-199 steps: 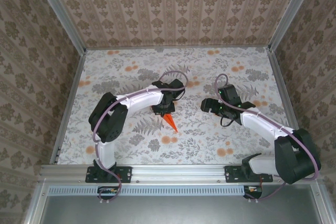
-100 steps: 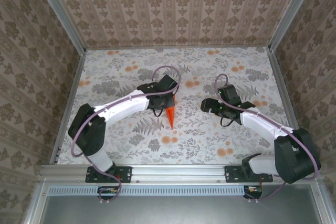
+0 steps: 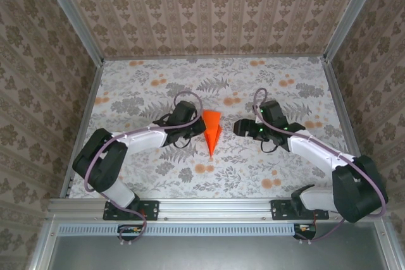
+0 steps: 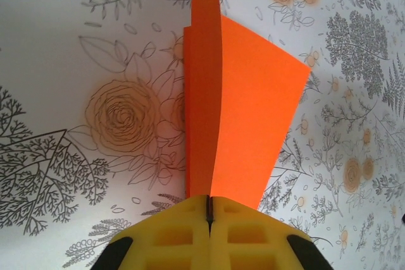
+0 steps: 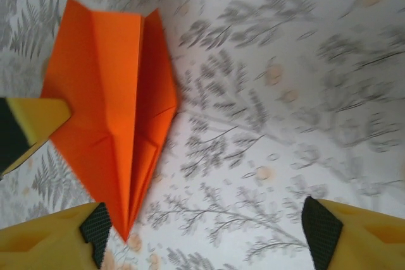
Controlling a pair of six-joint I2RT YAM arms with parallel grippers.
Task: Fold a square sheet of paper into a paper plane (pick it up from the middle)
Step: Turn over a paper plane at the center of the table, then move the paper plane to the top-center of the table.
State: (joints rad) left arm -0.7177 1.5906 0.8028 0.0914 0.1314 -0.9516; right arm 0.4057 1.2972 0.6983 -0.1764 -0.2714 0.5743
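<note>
The paper plane (image 3: 211,129) is a bright orange dart, its tip toward the near edge and its wide end away. My left gripper (image 3: 200,129) is shut on its left side and holds it just above the table. In the left wrist view the yellow fingers (image 4: 190,232) press together on the folded layers of the plane (image 4: 243,112), which fan out beyond them. My right gripper (image 3: 238,126) stands open just to the right of the plane, apart from it. In the right wrist view the plane (image 5: 117,112) lies left of the open right gripper (image 5: 202,238).
The table (image 3: 145,93) has a flowered white cover with pale orange printed blooms. Patterned walls and metal rails (image 3: 82,137) close in the left, right and back sides. A yellow finger of the left gripper (image 5: 35,121) shows at the left edge of the right wrist view.
The left arm has risen a little and turned the plane, so its wide end now shows. The left jaws closed fully. The right gripper moved left toward the plane and narrowed a little.
</note>
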